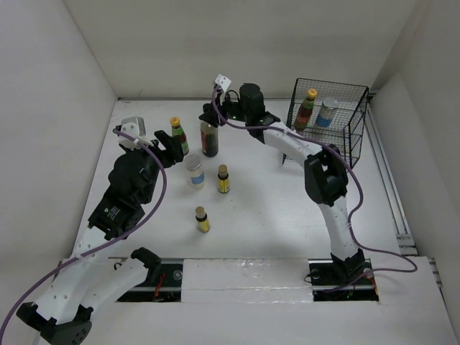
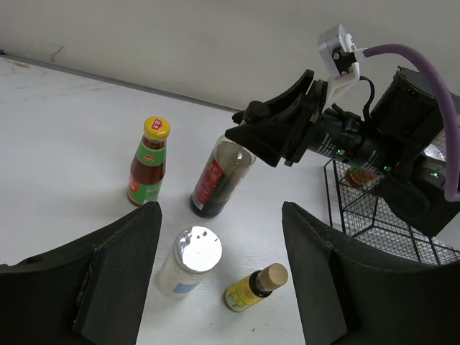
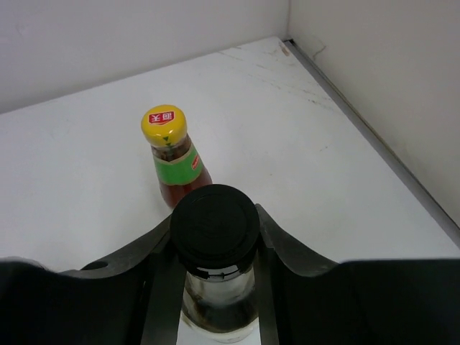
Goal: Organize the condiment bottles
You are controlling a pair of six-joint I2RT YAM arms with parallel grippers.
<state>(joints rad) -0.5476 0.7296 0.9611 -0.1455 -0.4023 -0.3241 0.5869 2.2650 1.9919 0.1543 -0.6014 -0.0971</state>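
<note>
A: Entry one — the right gripper (image 3: 215, 228)?
B: You are clamping it on the black cap (image 3: 214, 215) of the dark bottle (image 1: 209, 140), fingers (image 3: 287, 251) hugging both sides; the bottle is sitting far back on the table (image 1: 273, 208), beside a yellow-capped bottle (image 3: 172, 154).
A: Entry two?
B: You are holding the left gripper (image 2: 221, 215) parted and empty — the silver-lidded jar (image 2: 188, 259) is sitting just ahead, untouched.

The right claw (image 1: 209, 119) sits over the dark bottle (image 1: 209, 144) near the worktop's (image 1: 273, 215) far edge, the wire basket (image 1: 357, 129) well apart.

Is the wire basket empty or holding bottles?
Holding two: a yellow-capped bottle and a white jar stand inside the wire basket.
</note>
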